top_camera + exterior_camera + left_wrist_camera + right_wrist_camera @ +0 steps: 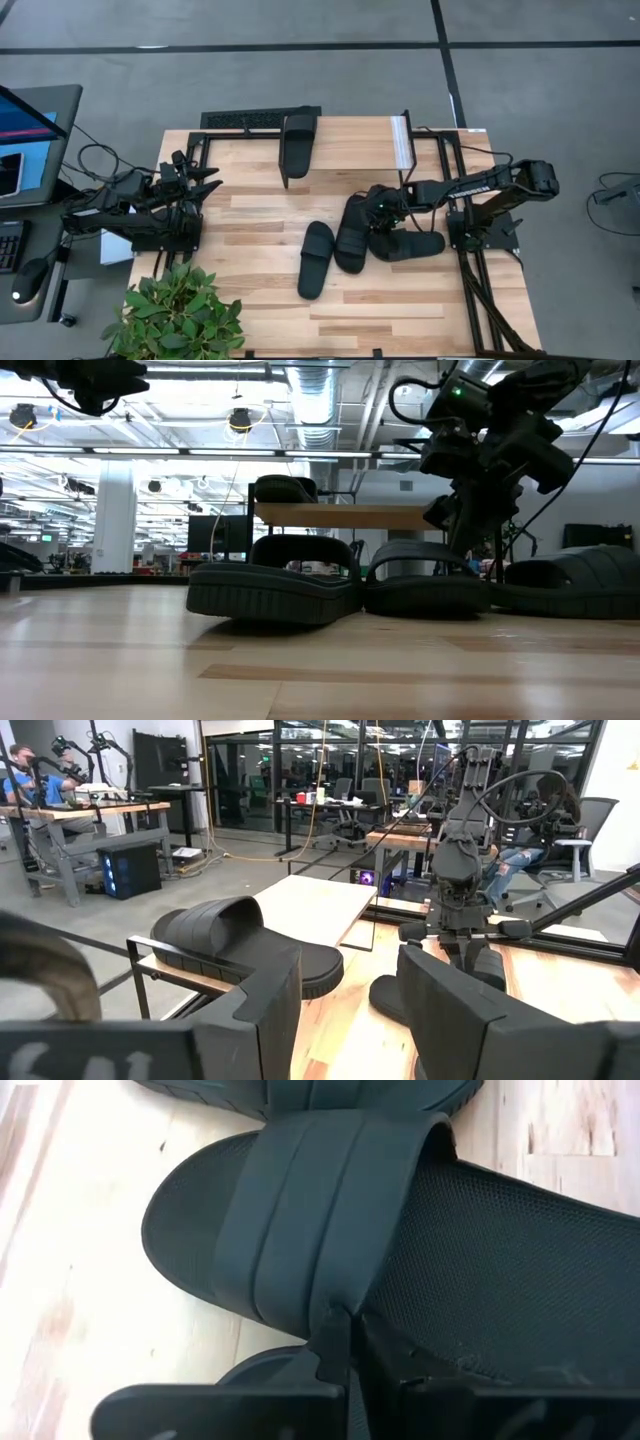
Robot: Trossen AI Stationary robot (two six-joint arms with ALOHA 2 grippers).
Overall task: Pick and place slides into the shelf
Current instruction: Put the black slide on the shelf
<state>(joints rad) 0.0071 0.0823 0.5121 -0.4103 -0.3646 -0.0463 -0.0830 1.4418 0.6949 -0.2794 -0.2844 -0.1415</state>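
Over the table's middle-right: we find the right gripper (384,212) low on a slide (330,1240), fingers pressed together on the strap's edge, pinching it, likely because the strap gives the only thin lip to lift by.
Shelf (345,142): stands at the table's far edge; one slide (297,143) already lies on its left part, right part bare.
Loose slides: two more (316,259) (352,235) lie just beside the pinched one, toward the table's near edge.
Left gripper (205,185): waits spread near the table's left edge, well apart from the slides.
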